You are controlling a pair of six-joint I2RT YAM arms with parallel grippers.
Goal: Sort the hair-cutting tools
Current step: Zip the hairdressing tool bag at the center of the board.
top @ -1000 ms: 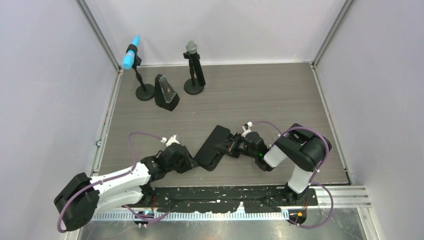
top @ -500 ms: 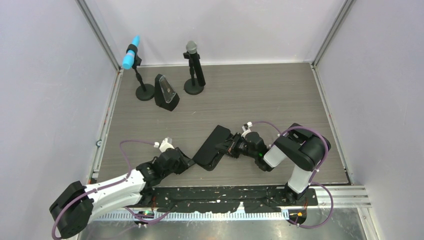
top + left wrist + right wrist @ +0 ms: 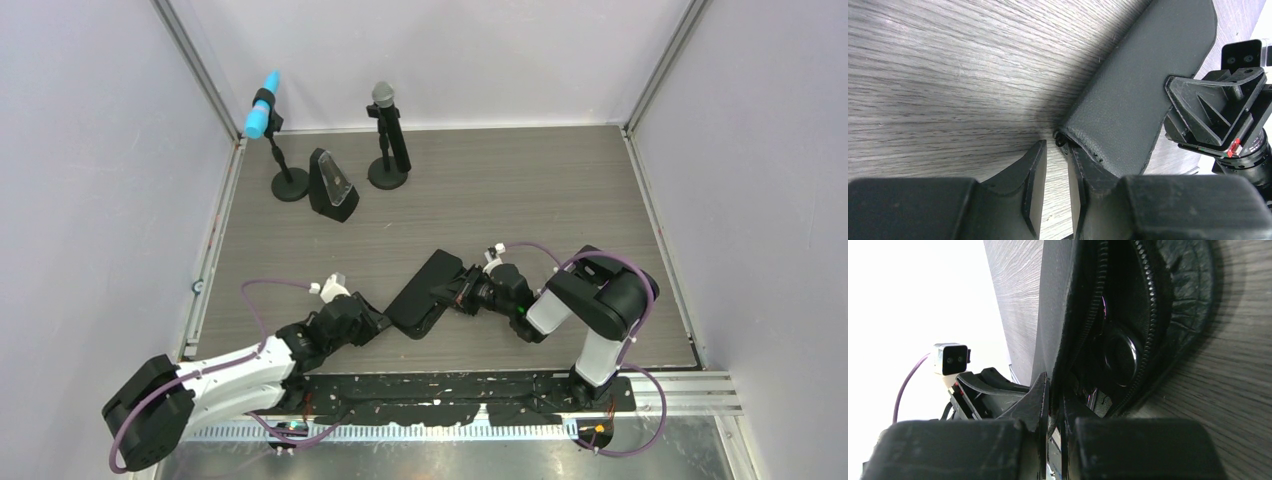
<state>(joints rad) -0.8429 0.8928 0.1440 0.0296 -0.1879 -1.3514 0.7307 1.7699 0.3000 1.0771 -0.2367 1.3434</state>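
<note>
The black zippered pouch [image 3: 425, 293] lies on the table between my two grippers. My right gripper [image 3: 462, 291] is shut on the pouch's open zipper edge and holds that flap up; the right wrist view [image 3: 1055, 385] looks into the dark opening [image 3: 1128, 315]. A round ring [image 3: 1121, 359], perhaps a scissors handle, shows inside. The comb, the clips and the rest of the scissors are hidden. My left gripper [image 3: 378, 319] is at the pouch's near left corner [image 3: 1083, 135], its jaws [image 3: 1055, 147] a narrow gap apart with the zipper pull [image 3: 1060, 141] between their tips.
A blue-headed microphone [image 3: 262, 105] and a grey-headed microphone [image 3: 384, 97] stand on round black bases at the back left. A black wedge-shaped holder [image 3: 333, 186] stands between them. Grey walls close in the table on three sides.
My left arm has shifted and turned a little, its gripper still at the pouch's corner. The right gripper and the pouch have stayed put.
</note>
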